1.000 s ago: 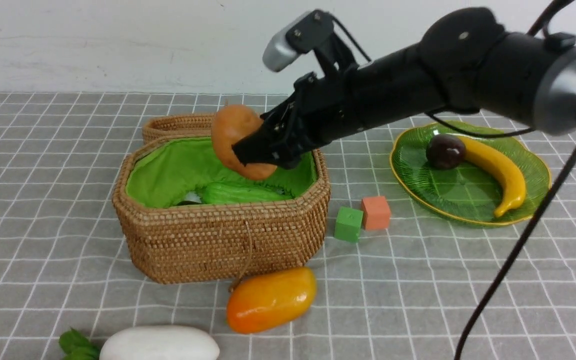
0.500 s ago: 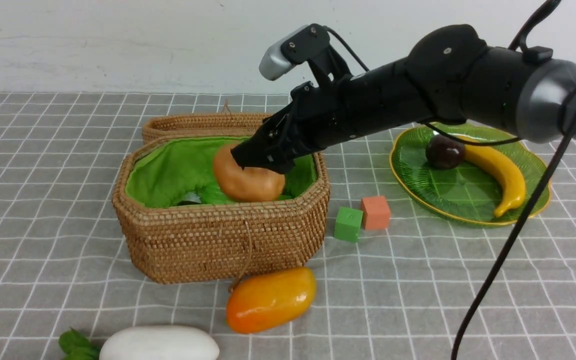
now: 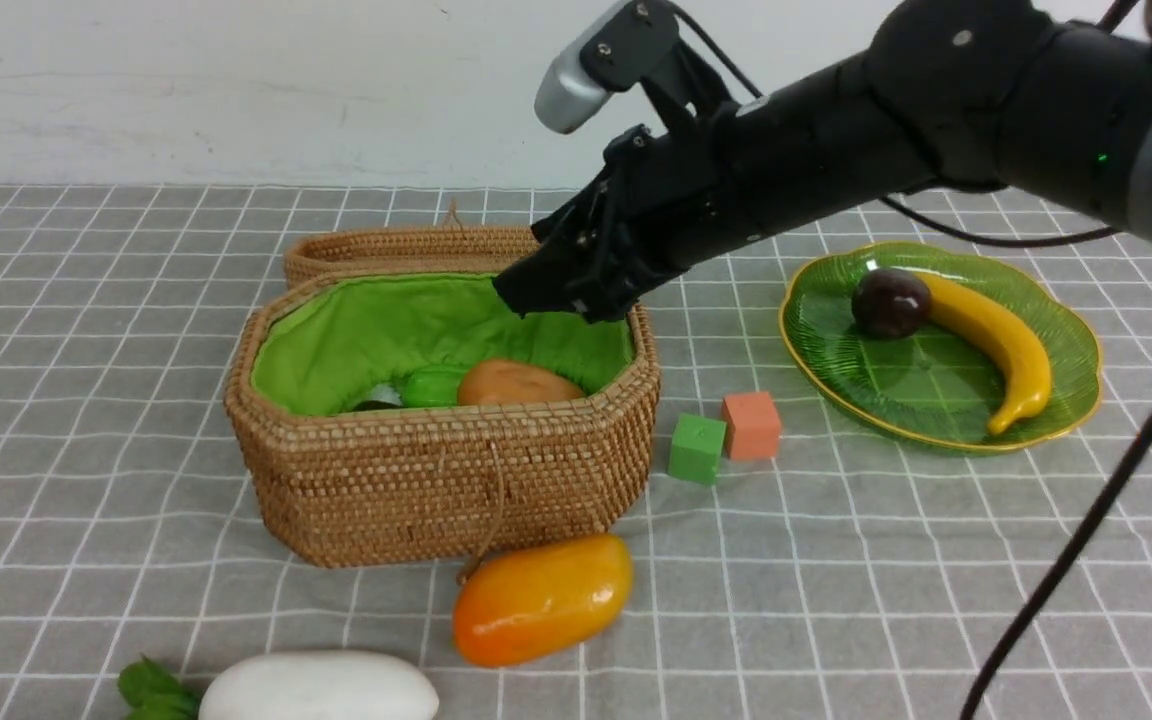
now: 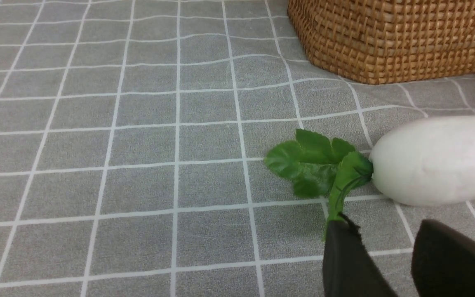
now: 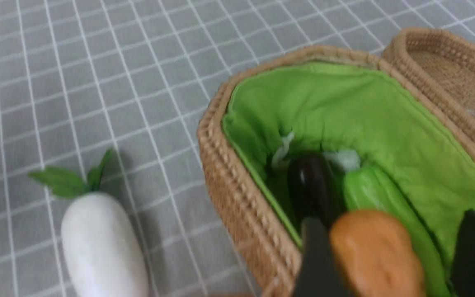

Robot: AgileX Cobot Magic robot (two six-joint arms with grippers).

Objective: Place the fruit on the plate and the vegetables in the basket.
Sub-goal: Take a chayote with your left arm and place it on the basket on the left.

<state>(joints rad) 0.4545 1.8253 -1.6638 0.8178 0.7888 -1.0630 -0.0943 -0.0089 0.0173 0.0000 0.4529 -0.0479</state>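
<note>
Three vegetables lie in the basket (image 3: 436, 480): potato (image 3: 516, 383), gourd (image 3: 433, 385) and a half-hidden eggplant (image 5: 309, 185). One radish (image 3: 321, 687) lies near left, cut off. One plum (image 3: 891, 302) and one banana (image 3: 996, 345) are on the plate (image 3: 866, 400), far right. One mango (image 3: 541, 598) lies just near of the basket. The right gripper (image 3: 561, 300) hangs above the potato, jaws apart and empty. Only the tips of the left gripper (image 4: 390, 255) show, apart.

Three fruits (image 3: 996, 340) (image 3: 891, 302) (image 3: 541, 598), four vegetables (image 3: 516, 385) (image 3: 433, 385) (image 5: 309, 185) (image 3: 321, 688), two cubes (image 3: 696, 448) (image 3: 752, 425), one basket (image 3: 436, 480), one plate (image 3: 896, 385).
</note>
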